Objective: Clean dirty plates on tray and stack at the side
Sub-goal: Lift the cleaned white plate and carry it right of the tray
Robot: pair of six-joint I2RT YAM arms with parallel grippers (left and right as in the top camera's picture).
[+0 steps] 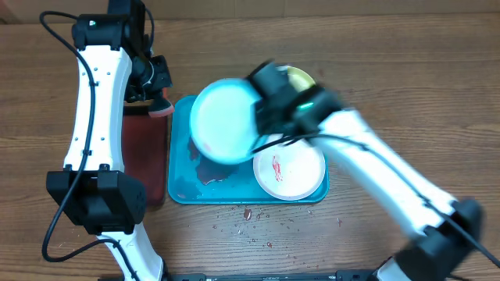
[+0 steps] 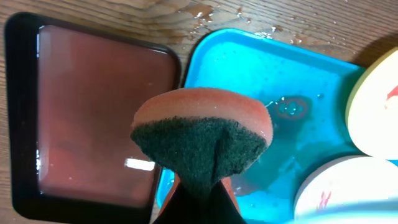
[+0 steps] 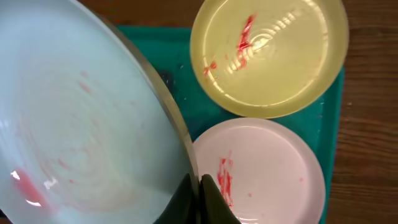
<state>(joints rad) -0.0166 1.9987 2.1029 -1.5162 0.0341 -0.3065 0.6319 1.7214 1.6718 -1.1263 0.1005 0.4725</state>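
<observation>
my right end effector [image 3: 198,186] is pinched tight on the rim of the light blue plate [image 1: 223,121], holding it up and tilted over the middle of the blue tray [image 1: 181,183]. my left end effector [image 2: 198,186] squeezes the sponge [image 2: 202,118] at the upper left, above the dark red tray [image 2: 93,112]. i think this is the stacking step. next the plate must go away from the sponge, to the right of the tray. the pale plate [image 1: 289,168] and the yellow-green plate [image 3: 267,56] wait on the tray's right.

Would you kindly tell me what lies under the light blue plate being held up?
Below the light blue plate, gripped by the right pincer, the turquoise tray shows, wet with a reddish smear. The tray floor directly beneath is covered from above, but seen from the left wrist.
</observation>
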